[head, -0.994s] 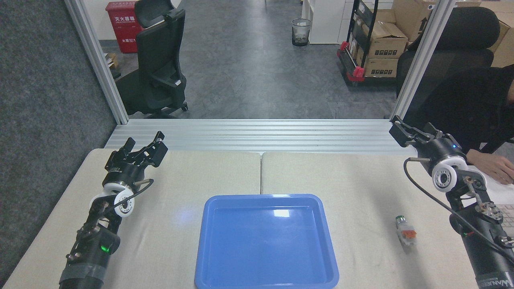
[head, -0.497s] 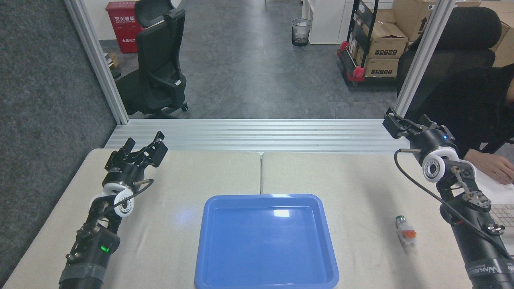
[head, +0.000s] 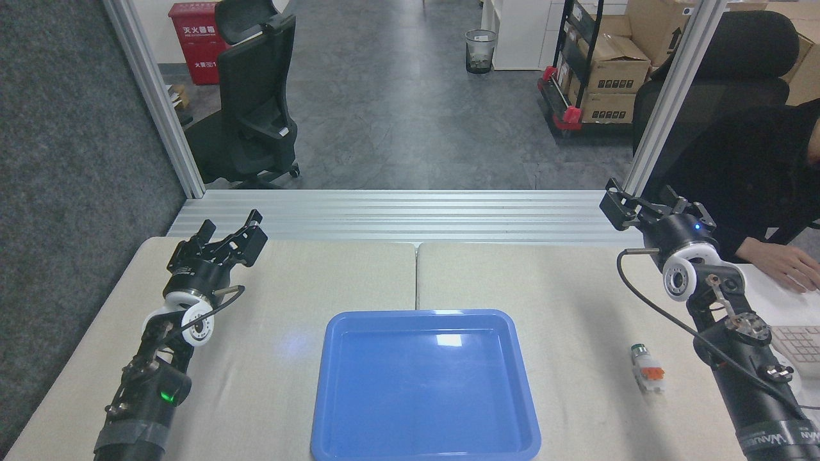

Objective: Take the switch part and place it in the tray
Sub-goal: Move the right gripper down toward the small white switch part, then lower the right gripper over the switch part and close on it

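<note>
Drifting up-left: right tool [head: 640, 205], spread, empty; switch part [head: 647, 369] unmoved.

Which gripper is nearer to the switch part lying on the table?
Right. The right gripper is raised beyond the switch part, on the same side of the tray. The left gripper is across the tray, far off on the other side of the table.

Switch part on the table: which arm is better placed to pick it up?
Right, probably. The switch part lies right of the tray, beside the right arm, whose gripper is open. The left gripper sits across the tray, far off.
</note>
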Available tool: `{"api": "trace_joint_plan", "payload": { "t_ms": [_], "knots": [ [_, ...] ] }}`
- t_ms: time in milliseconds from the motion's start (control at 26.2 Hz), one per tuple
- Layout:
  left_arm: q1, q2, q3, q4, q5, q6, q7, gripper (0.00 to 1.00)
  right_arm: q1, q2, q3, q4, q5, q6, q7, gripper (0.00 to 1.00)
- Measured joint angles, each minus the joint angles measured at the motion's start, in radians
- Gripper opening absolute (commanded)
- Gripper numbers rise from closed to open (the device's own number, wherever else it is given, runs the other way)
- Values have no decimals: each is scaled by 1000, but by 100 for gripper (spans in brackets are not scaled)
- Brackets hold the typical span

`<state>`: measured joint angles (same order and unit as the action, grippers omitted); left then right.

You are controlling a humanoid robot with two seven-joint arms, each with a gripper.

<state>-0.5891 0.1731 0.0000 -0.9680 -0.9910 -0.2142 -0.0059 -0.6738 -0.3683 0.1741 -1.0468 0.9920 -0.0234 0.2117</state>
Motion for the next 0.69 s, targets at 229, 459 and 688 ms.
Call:
{"api": "trace_joint_plan", "payload": {
  "t_ms": [229, 459, 688],
  "knots": [
    [0, 0, 0, 0, 0, 0, 0, 100, 34, -12, 15, -13, 7, -2, -9, 100],
    [0, 0, 0, 0, 0, 0, 0, 100, 64, -21, 24, -20, 10, -11, -15, 100],
    [0, 0, 0, 0, 0, 0, 0, 100, 79, -31, 26, -26, 10, -17, -18, 100]
  ]
}}
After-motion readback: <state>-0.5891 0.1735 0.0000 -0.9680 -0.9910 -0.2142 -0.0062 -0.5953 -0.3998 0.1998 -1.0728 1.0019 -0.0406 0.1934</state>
